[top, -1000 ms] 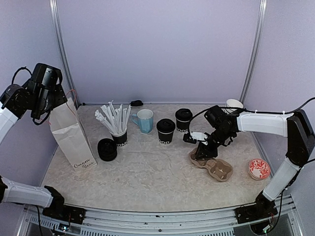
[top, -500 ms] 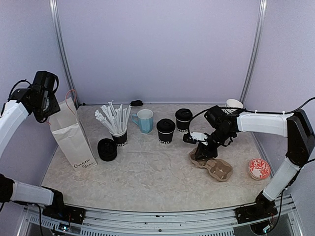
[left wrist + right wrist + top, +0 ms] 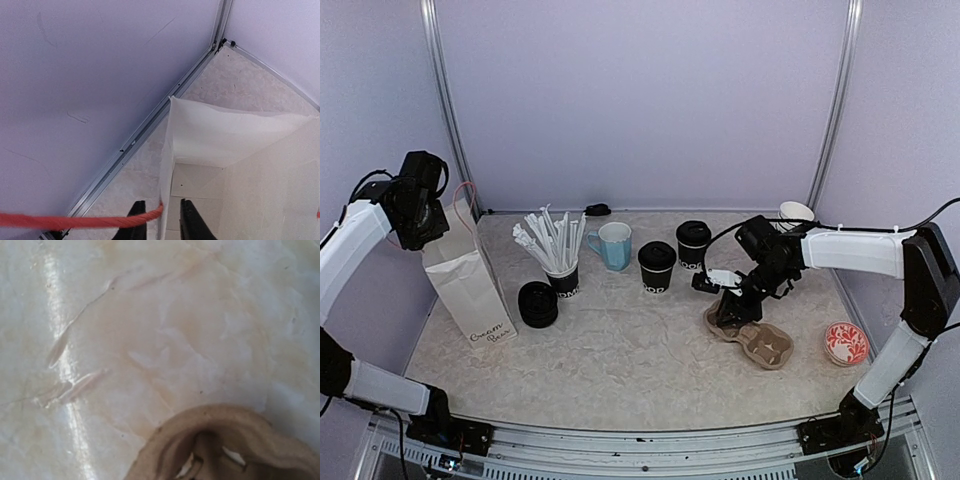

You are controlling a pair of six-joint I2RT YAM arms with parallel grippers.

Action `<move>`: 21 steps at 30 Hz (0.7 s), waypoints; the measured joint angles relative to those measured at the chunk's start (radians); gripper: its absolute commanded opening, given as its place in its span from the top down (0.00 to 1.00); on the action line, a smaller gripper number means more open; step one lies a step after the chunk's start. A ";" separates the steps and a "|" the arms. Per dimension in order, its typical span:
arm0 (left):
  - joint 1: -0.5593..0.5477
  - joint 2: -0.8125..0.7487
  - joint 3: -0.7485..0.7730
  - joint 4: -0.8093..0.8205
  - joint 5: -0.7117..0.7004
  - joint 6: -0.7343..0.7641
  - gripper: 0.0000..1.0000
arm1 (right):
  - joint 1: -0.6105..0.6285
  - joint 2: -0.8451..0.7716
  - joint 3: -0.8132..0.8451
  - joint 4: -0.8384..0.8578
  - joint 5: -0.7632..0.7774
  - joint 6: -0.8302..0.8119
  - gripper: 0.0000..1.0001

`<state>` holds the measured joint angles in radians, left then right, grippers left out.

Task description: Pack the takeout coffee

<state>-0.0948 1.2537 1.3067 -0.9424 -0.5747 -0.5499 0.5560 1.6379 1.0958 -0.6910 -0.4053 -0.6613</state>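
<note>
pale lilac walls close in a mottled beige counter [image 3: 620,370]. the near coffee cup [image 3: 657,267] and the far coffee cup [image 3: 693,244] stand upright and lidded mid-counter, close together. both are outside the white paper bag [image 3: 470,285] at the far left, and neither sits in the brown pulp carrier [image 3: 765,340] to their right. a light blue mug [image 3: 613,245] stands just left of them.

the left fingers [image 3: 136,222] hang over the bag's open mouth, a narrow gap apart, one on each side of its upright paper wall (a red cord handle [image 3: 75,220] crosses in front). a sliver of space shows on each side, so no pinch is visible.

the right fingers [image 3: 728,305] are down at the carrier's left end. the wrist view shows only carrier rim and counter, so i cannot tell whether they hold it
</note>
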 measured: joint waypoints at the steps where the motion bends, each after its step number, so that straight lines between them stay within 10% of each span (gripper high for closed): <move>1: 0.002 0.001 0.000 0.000 0.002 0.001 0.84 | 0.000 0.000 0.000 0.000 0.000 0.000 0.75; 8: 0.004 0.000 0.008 -0.002 0.030 0.009 1.00 | 0.000 0.000 0.001 -0.006 0.000 0.000 0.75; 21: -0.140 -0.045 0.386 -0.027 0.021 0.023 1.00 | 0.000 0.000 0.022 -0.034 0.000 0.000 0.75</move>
<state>-0.2344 1.2087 1.6928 -0.9695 -0.5537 -0.5266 0.5560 1.6382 1.1175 -0.7250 -0.4057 -0.6613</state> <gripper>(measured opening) 0.008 0.250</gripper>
